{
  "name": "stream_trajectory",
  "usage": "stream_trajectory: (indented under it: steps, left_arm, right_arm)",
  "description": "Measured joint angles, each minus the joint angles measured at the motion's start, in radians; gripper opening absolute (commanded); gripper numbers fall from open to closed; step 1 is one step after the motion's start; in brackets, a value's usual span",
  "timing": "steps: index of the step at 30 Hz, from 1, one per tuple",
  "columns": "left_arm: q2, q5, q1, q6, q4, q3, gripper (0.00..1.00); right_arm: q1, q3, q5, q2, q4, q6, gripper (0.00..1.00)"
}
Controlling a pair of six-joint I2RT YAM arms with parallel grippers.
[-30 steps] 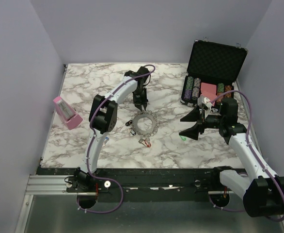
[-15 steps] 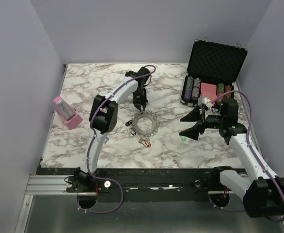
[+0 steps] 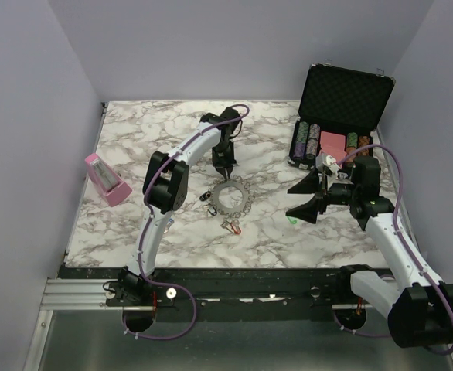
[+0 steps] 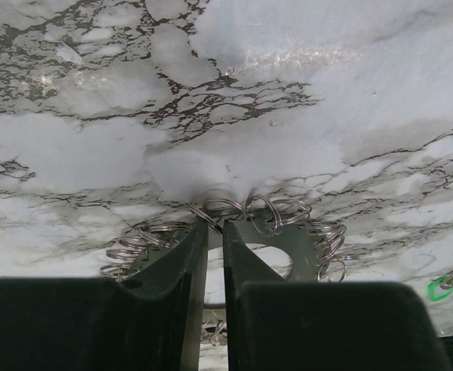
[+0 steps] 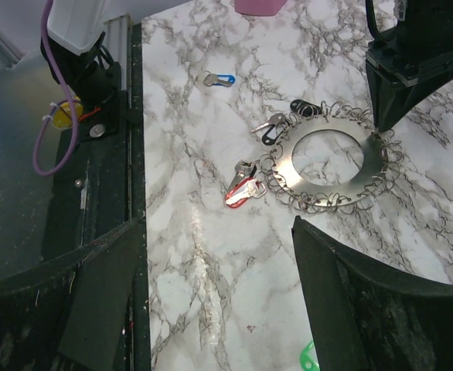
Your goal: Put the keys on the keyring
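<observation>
Left gripper (image 4: 215,228) nearly closed at rim of keyring (image 5: 327,158), hold unclear; right gripper (image 5: 215,232) wide open, empty; blue key (image 5: 219,79), green key (image 5: 310,359) lie unthreaded on desk (image 3: 134,147).

The top view is brightly and evenly lit from overhead, and only short, soft shadows are cast on the marble table (image 3: 134,224) beneath the arms. Beyond its near edge the picture is dimmer. In the left wrist view the veining toward the upper right is washed out by a broad glare, and the left gripper (image 4: 215,226) is rendered dark and soft-edged. In the right wrist view a pale sheen is caught on the keyring (image 5: 288,166), and the right gripper (image 5: 217,232) is blurred and grainy.
</observation>
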State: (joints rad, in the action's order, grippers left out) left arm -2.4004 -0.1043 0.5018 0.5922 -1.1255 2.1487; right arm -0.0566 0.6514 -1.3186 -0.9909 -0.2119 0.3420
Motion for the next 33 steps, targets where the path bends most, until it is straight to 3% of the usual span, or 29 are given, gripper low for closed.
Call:
stream_trajectory:
  steps: [9, 13, 21, 26, 29, 33]
  left_arm:
    - [0.000, 0.000, 0.003, 0.000, 0.003, -0.008, 0.10]
    - [0.000, 0.000, 0.002, 0.000, 0.007, -0.013, 0.18]
    - [0.001, 0.007, 0.003, -0.001, 0.010, -0.036, 0.22]
    - [0.001, 0.015, 0.004, -0.002, 0.009, -0.038, 0.13]
    - [0.003, 0.023, 0.006, -0.003, 0.010, -0.039, 0.00]
    - [0.015, 0.040, 0.006, -0.013, 0.007, -0.043, 0.00]
  right_arm:
    - [0.000, 0.000, -0.002, 0.004, 0.000, 0.000, 0.87]
    - [0.000, 0.000, -0.003, 0.004, 0.000, 0.000, 0.87]
    - [0.000, 0.000, -0.005, 0.005, 0.000, 0.000, 0.87]
    - [0.000, 0.000, -0.007, 0.009, 0.000, 0.000, 0.87]
    - [0.000, 0.000, -0.007, 0.011, -0.001, 0.000, 0.88]
    - [0.000, 0.000, -0.008, 0.011, -0.001, 0.000, 0.87]
